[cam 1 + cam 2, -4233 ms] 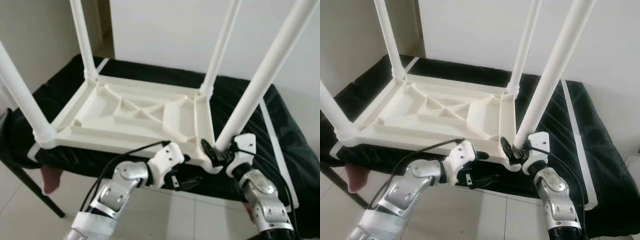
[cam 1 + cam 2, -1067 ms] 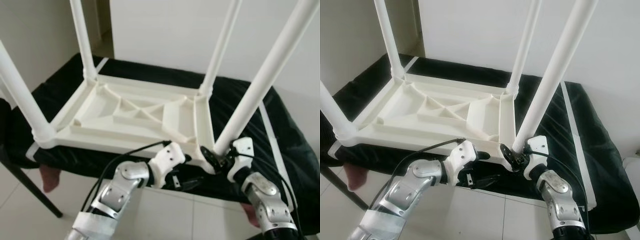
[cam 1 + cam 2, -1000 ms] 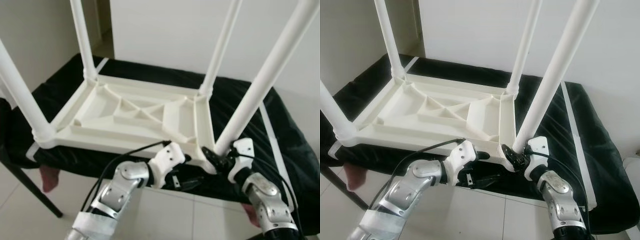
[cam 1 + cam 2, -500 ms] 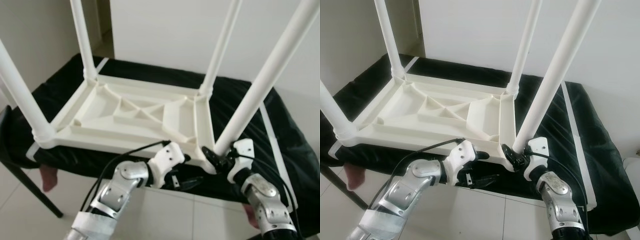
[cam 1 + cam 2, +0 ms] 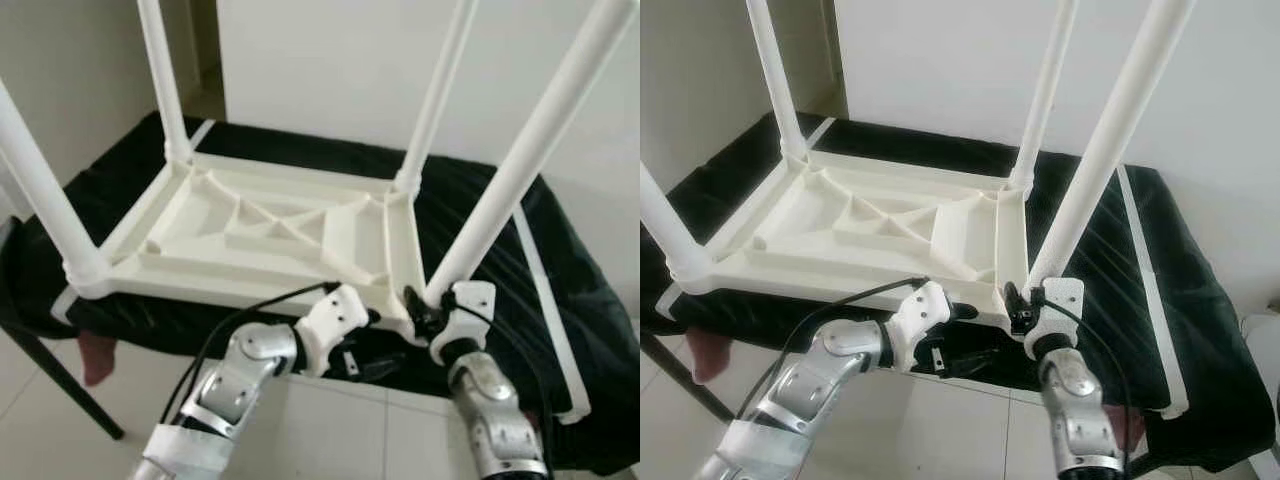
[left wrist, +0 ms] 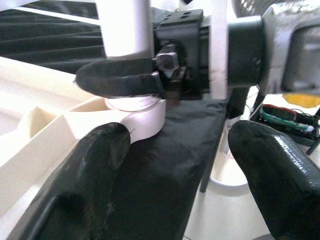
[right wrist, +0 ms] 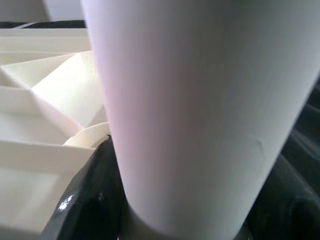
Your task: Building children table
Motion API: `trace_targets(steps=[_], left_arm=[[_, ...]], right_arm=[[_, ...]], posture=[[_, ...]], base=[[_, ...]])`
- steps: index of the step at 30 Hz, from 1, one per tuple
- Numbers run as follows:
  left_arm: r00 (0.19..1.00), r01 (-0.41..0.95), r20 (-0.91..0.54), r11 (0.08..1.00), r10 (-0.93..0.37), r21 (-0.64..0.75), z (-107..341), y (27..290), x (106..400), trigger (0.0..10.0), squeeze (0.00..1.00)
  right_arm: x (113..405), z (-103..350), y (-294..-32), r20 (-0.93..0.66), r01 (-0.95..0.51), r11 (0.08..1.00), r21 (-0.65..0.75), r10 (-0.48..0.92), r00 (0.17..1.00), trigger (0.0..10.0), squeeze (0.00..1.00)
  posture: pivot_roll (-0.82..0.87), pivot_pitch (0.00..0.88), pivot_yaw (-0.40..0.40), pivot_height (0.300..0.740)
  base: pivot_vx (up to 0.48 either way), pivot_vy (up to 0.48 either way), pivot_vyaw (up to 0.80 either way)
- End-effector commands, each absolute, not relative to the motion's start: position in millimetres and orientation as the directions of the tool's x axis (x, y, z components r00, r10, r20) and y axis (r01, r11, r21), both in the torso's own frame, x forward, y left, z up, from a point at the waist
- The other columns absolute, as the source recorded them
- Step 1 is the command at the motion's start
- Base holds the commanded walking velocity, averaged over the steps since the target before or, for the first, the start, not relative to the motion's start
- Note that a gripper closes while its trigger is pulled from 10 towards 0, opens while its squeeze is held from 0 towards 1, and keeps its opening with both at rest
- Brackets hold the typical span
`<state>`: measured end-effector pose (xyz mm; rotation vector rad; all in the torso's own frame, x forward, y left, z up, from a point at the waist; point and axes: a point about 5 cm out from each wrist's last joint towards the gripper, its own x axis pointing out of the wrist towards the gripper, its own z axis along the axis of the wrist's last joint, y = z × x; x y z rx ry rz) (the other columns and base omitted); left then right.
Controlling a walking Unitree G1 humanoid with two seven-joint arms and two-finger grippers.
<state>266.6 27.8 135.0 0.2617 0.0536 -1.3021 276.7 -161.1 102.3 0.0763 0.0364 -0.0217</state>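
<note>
A white children's table (image 5: 260, 230) lies upside down on a black-covered surface (image 5: 130, 160), its legs pointing up. My right gripper (image 5: 420, 310) is shut around the base of the near right leg (image 5: 520, 170), just above its socket. In the right wrist view that leg (image 7: 200, 100) sits between the fingers (image 7: 95, 200). My left gripper (image 5: 375, 362) hangs open below the table's near edge, beside the same corner, holding nothing. The left wrist view looks past my left gripper's own fingers (image 6: 95, 165) at the right gripper's finger (image 6: 120, 80) wrapped round the leg.
The black cover has a white stripe (image 5: 545, 290) along its right side. A wall stands close behind. A dark frame leg (image 5: 60, 385) slants to the tiled floor (image 5: 110, 440) at the left, with a reddish thing (image 5: 95, 355) near it.
My right forearm has swung leftward and now stands more directly under the near right leg, its grip on the base unchanged. The left arm has stayed put. The camera shifted slightly.
</note>
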Motion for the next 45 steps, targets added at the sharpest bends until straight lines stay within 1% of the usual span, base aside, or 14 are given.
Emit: trace_targets(steps=[1, 3, 12, 13, 14, 15, 24, 27, 29, 30, 34, 37, 41, 45], left_arm=[[0.308, 0.945, -0.186, 0.278, -0.933, 0.172, 134, 27, 268, 10.0, 0.0], [0.308, 0.945, -0.189, 0.277, -0.932, 0.172, 133, 28, 268, 10.0, 0.0], [0.301, 0.948, -0.194, 0.271, -0.933, 0.167, 132, 27, 267, 10.0, 0.0], [0.303, 0.947, -0.194, 0.272, -0.933, 0.168, 132, 27, 267, 10.0, 0.0], [0.303, 0.947, -0.194, 0.273, -0.933, 0.169, 132, 27, 268, 10.0, 0.0], [0.304, 0.947, -0.193, 0.273, -0.933, 0.169, 132, 27, 268, 10.0, 0.0], [0.305, 0.947, -0.19, 0.275, -0.933, 0.168, 132, 26, 267, 10.0, 0.0], [0.308, 0.946, -0.188, 0.279, -0.933, 0.167, 131, 25, 268, 10.0, 0.0], [0.308, 0.946, -0.188, 0.279, -0.933, 0.167, 131, 25, 268, 10.0, 0.0], [0.311, 0.945, -0.189, 0.282, -0.932, 0.165, 130, 25, 268, 10.0, 0.0], [0.329, 0.938, -0.189, 0.298, -0.925, 0.176, 128, 27, 269, 10.0, 0.0], [0.386, 0.915, -0.186, 0.348, -0.904, 0.205, 126, 30, 275, 10.0, 0.0], [0.396, 0.912, -0.189, 0.359, -0.899, 0.2, 125, 31, 276, 10.0, 0.0], [0.441, 0.883, -0.177, 0.391, -0.88, 0.258, 127, 32, 279, 10.0, 0.0]], right_arm=[[269, 82, -164, -0.133, 0.164, 0.984, 0.074, -0.153, 0.979, 10.0, 0.0], [266, 80, -160, -0.151, 0.226, 0.971, 0.078, -0.212, 0.965, 10.0, 0.0], [264, 83, -153, -0.163, 0.188, 0.979, 0.076, -0.174, 0.971, 10.0, 0.0], [264, 83, -151, -0.162, 0.178, 0.981, 0.081, -0.164, 0.973, 10.0, 0.52], [264, 83, -151, -0.161, 0.172, 0.982, 0.084, -0.157, 0.974, 10.0, 0.52], [264, 84, -150, -0.16, 0.173, 0.981, 0.085, -0.157, 0.974, 10.0, 1.0], [267, 96, -159, -0.087, 0.116, 0.991, 0.072, -0.11, 0.99, 10.0, 1.0], [269, 100, -172, -0.051, 0.046, 0.998, 0.031, -0.044, 0.998, 10.0, 1.0], [269, 100, -172, -0.051, 0.046, 0.998, 0.031, -0.044, 0.998, 10.0, 1.0], [269, 102, -175, -0.036, 0.002, 1.0, 0.019, -0.001, 0.999, 10.0, 0.0], [270, 105, -179, 0.0, -0.077, 0.997, -0.014, 0.077, 0.997, 10.0, 0.0], [271, 107, -183, 0.031, -0.172, 0.982, -0.078, 0.175, 0.984, 10.0, 0.0], [273, 107, -186, 0.031, -0.206, 0.976, -0.078, 0.209, 0.978, 10.0, 0.0], [275, 110, -191, 0.044, -0.262, 0.962, -0.081, 0.266, 0.963, 10.0, 0.0]], posture=[[0.03, 0.0, -0.053, 0.74], [0.03, 0.0, -0.054, 0.74], [0.02, 0.0, -0.048, 0.74], [0.03, 0.0, -0.048, 0.74], [0.03, 0.0, -0.048, 0.74], [0.03, 0.0, -0.048, 0.74], [0.02, 0.0, -0.052, 0.74], [0.01, 0.0, -0.055, 0.74], [0.01, 0.0, -0.055, 0.74], [0.01, 0.0, -0.058, 0.74], [0.02, 0.0, -0.06, 0.74], [0.02, 0.0, -0.061, 0.74], [0.03, 0.0, -0.06, 0.74], [0.03, 0.0, -0.059, 0.74]], base=[[0.0, 0.0, 0.0], [0.0, 0.0, 0.0], [0.0, 0.0, 0.0], [0.0, 0.0, 0.0], [0.0, 0.0, 0.0], [0.0, 0.0, 0.0], [0.0, 0.0, 0.0], [0.0, 0.0, 0.0], [0.0, 0.0, 0.0], [0.0, 0.0, 0.0], [0.0, 0.0, 0.0], [0.0, 0.0, 0.0], [0.0, 0.0, 0.0], [0.0, 0.0, 0.0]])
